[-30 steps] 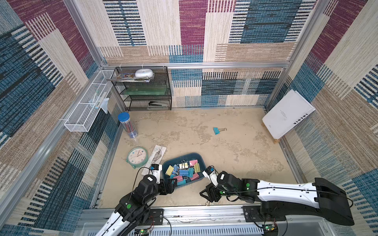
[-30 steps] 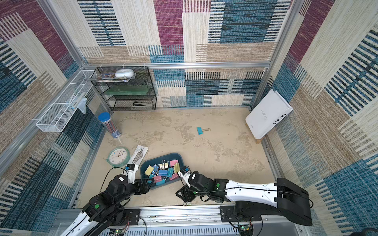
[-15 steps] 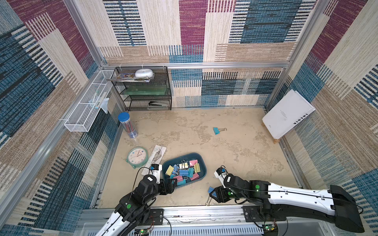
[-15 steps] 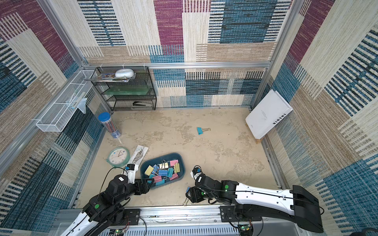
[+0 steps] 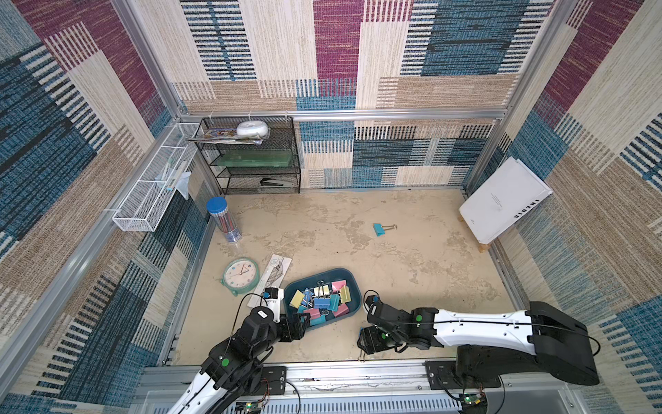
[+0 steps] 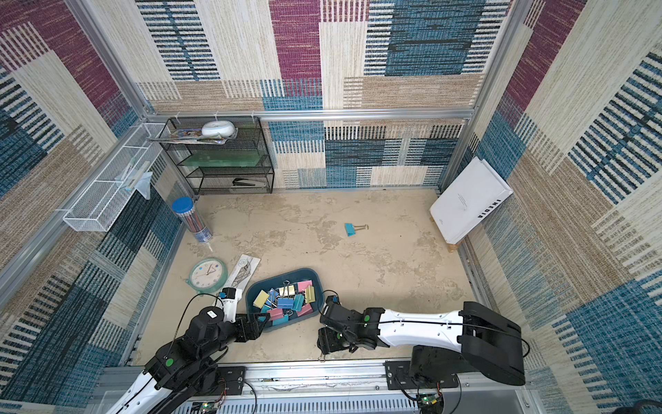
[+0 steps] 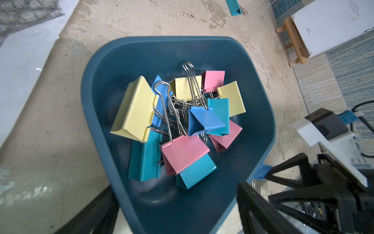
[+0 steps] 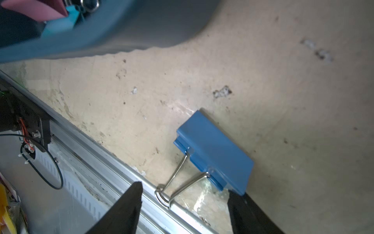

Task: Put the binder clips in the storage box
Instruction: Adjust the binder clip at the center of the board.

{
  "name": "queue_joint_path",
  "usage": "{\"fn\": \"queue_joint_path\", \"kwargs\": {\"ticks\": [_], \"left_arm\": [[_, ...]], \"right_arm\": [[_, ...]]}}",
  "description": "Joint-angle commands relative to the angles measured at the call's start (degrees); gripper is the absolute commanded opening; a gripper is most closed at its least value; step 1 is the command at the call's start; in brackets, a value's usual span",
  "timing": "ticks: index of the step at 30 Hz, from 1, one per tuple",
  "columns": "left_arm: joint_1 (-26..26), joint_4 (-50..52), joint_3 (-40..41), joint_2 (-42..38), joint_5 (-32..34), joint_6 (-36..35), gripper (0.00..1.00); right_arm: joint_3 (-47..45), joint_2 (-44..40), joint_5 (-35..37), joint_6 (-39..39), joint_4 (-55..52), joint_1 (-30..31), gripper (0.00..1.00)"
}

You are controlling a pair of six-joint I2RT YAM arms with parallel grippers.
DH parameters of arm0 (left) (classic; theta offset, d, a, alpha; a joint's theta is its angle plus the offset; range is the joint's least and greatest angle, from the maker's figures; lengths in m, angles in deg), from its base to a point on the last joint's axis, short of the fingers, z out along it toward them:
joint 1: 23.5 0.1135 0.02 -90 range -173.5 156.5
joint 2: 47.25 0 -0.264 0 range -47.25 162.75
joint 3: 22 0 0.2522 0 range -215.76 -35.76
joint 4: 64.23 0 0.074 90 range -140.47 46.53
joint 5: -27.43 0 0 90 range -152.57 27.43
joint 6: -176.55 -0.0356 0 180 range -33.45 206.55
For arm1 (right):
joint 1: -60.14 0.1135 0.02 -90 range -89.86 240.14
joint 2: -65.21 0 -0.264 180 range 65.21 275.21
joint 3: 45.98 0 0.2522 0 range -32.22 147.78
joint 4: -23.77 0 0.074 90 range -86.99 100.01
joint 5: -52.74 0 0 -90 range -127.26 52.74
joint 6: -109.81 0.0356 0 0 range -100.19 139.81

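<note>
The right gripper (image 8: 184, 188) has come down near the end of the box (image 7: 182, 48) by the front edge of the table (image 5: 412, 272), and a blue clip (image 8: 214, 154) now lies there in front of it. That blue clip rests flat on the table, outside the box though near it, with its wire handles reaching onto the metal rail (image 8: 101, 156). The right gripper's fingers are spread, one on each side of the handles, pinching nothing; I take it they are lined up that way to close on it. The box sits near the front of the table and holds a tangled heap of pink, yellow, blue and teal clips (image 7: 204, 123). The left gripper (image 5: 300, 323) has its fingers wide on either side of the box's near corner, close against its walls, probably to keep it from sliding; whether they squeeze it I cannot tell. A teal clip (image 5: 378, 229) lies well apart, out in the middle of the table, so by my count two are left.
</note>
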Motion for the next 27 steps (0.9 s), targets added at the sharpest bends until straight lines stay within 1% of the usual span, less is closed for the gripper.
{"fn": "queue_joint_path", "kwargs": {"ticks": [1, 4, 7, 11, 16, 21, 27], "left_arm": [[0.05, 0.40, 0.13, -0.23, -0.28, 0.11, 0.92], [0.06, 0.44, 0.14, -0.41, -0.37, 0.14, 0.92], [0.05, 0.58, 0.08, -0.74, -0.45, 0.17, 0.92], [0.07, 0.69, 0.19, -0.98, -0.41, 0.14, 0.92], [0.05, 0.74, 0.32, -1.19, -0.46, 0.19, 0.92], [0.05, 0.75, 0.20, -1.14, -0.54, 0.16, 0.92], [0.05, 0.74, 0.25, -1.34, -0.63, 0.16, 0.92]], "right_arm": [[2.25, 3.01, 1.01, -2.30, -1.57, -0.59, 0.71], [4.40, 6.10, 1.82, -3.39, -3.62, -1.71, 0.72], [7.12, 8.26, 0.67, -5.64, -4.99, -1.62, 0.72], [9.36, 10.32, 2.86, -5.41, -7.20, -1.09, 0.75], [11.17, 12.59, 4.54, -4.62, -9.32, 0.27, 0.74], [14.52, 15.84, 8.33, -3.07, -13.10, 2.36, 0.72], [17.90, 21.41, 11.14, -1.57, -16.06, 4.34, 0.63]]}}
